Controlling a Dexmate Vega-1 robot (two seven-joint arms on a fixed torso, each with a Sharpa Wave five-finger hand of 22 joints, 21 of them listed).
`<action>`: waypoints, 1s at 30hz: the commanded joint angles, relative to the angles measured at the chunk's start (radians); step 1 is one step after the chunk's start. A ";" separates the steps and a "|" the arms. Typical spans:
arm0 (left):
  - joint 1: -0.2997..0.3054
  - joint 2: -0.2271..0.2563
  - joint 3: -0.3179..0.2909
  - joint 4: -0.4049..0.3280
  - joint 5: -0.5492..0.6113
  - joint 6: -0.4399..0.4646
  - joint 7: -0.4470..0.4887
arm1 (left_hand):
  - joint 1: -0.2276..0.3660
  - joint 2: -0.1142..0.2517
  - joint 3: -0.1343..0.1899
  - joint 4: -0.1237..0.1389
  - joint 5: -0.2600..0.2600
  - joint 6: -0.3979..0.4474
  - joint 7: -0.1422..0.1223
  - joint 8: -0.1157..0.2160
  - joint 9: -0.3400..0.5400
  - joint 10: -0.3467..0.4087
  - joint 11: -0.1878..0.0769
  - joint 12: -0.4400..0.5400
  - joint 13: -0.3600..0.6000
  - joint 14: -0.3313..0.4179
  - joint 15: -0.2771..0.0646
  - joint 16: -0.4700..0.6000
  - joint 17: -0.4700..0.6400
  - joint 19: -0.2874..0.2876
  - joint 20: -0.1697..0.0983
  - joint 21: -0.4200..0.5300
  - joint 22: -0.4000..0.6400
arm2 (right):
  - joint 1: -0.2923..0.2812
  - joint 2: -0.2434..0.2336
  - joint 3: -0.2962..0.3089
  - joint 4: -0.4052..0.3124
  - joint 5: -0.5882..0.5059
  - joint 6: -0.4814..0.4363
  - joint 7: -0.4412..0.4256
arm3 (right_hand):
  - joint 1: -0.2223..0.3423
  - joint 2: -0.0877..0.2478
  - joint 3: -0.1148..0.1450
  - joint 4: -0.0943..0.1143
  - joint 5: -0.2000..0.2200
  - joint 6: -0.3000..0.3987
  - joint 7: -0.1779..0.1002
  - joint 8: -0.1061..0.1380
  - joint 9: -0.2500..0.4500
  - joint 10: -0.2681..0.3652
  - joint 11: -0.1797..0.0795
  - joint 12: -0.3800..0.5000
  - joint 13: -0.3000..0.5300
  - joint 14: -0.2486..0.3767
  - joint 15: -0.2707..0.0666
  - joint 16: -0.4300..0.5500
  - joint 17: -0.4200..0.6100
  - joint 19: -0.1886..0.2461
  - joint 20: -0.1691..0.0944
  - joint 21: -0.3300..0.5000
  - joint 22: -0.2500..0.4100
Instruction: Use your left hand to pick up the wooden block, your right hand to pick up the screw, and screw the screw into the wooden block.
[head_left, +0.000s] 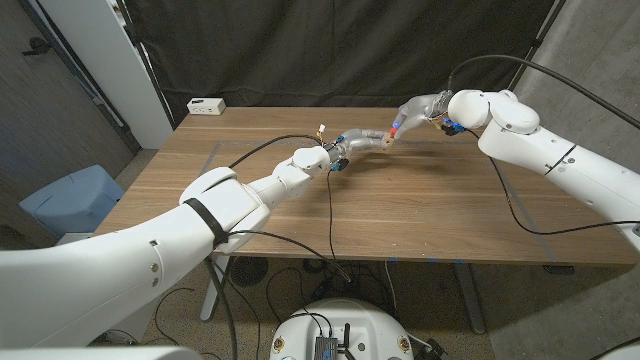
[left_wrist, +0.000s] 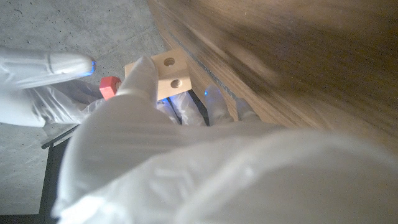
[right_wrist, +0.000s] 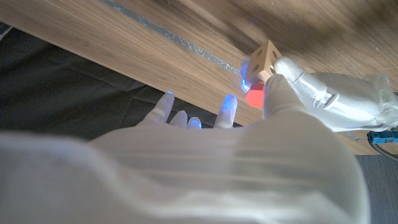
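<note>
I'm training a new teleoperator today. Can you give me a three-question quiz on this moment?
1. True or false: the wooden block lies on the table.
2. Which hand holds the red-headed screw? A left hand; B right hand; C neither
3. Fill in: the white box sits near the table's far ____ corner, as the robot's sides go.

Key: 1 false, the left hand holds it up. 2 C. 3 left.

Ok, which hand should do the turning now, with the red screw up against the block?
The right hand, probably. Its fingers are open around the red screw right at the wooden block. The left hand grips the block above the table, so it should just hold steady.
</note>
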 joint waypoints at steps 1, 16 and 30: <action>-0.001 0.001 0.000 0.000 0.002 0.005 -0.001 | 0.001 0.008 0.006 0.002 0.006 0.046 0.030 0.007 0.004 0.010 0.000 0.005 0.004 0.009 -0.085 0.000 0.003 0.006 0.004 0.006 0.002 | -0.038 0.008 0.019 -0.008 -0.019 -0.001 -0.055 | 0.018 0.000 0.010 0.004 0.003 0.035 0.002 0.020 0.009 0.016 -0.001 0.006 0.003 0.016 -0.009 0.007 0.002 0.019 -0.004 0.008 0.002; -0.005 0.001 0.004 0.000 0.002 0.024 0.004 | 0.003 0.010 0.007 0.002 0.007 0.046 0.032 0.007 0.004 0.010 -0.001 0.005 0.004 0.008 -0.082 0.000 0.004 0.007 0.003 0.005 0.002 | -0.038 0.027 0.016 0.004 -0.023 0.006 -0.067 | 0.029 0.001 0.010 0.012 0.003 0.105 0.012 0.067 0.025 0.051 -0.005 0.011 0.003 0.039 -0.016 0.014 0.007 0.034 -0.012 0.009 0.003; -0.007 0.003 0.005 0.000 -0.001 0.026 0.002 | 0.004 0.012 0.008 0.002 0.007 0.047 0.032 0.007 0.004 0.010 0.000 0.005 0.003 0.008 -0.083 0.000 0.004 0.008 0.004 0.005 0.003 | -0.030 0.049 0.005 0.026 -0.031 0.013 -0.084 | 0.037 0.007 0.012 0.015 0.003 0.136 0.011 0.090 0.034 0.068 -0.011 0.012 0.003 0.053 -0.023 0.019 0.009 0.047 -0.017 0.011 0.003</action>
